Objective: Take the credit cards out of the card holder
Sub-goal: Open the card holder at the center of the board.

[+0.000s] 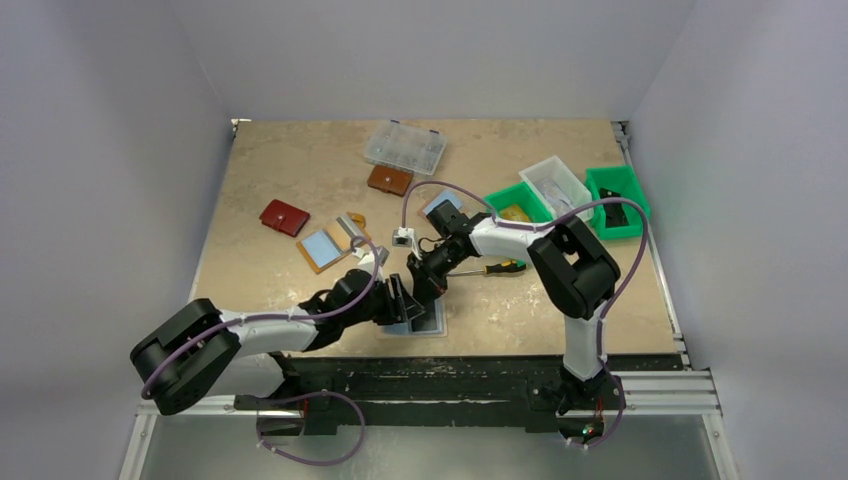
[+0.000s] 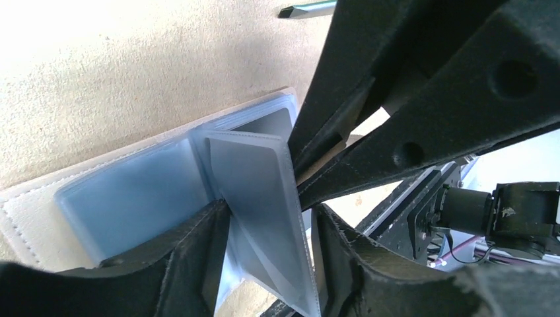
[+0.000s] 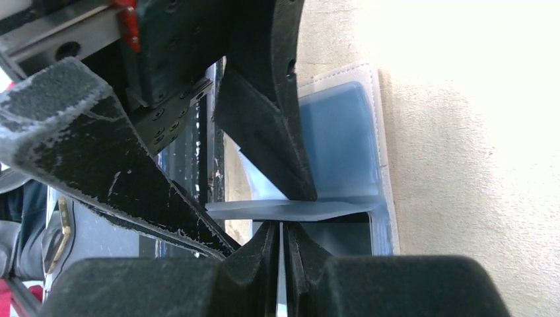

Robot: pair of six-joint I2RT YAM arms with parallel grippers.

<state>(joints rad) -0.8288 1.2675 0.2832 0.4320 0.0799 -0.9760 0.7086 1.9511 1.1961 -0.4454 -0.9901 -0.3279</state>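
Note:
The card holder lies open near the table's front edge, with a cream stitched rim and pale blue pockets. One clear sleeve stands upright from its spine. My left gripper is open, its fingers either side of that sleeve. My right gripper is shut, with a thin pale line between its tips at the sleeve's edge. I cannot tell whether anything is pinched there, be it the sleeve alone or a credit card. No credit card shows plainly.
A second open tan holder with blue inside lies left of centre, a red wallet beyond it. A brown wallet and a clear parts box are further back. Green bins and a white bin stand at the right. A screwdriver lies under the right arm.

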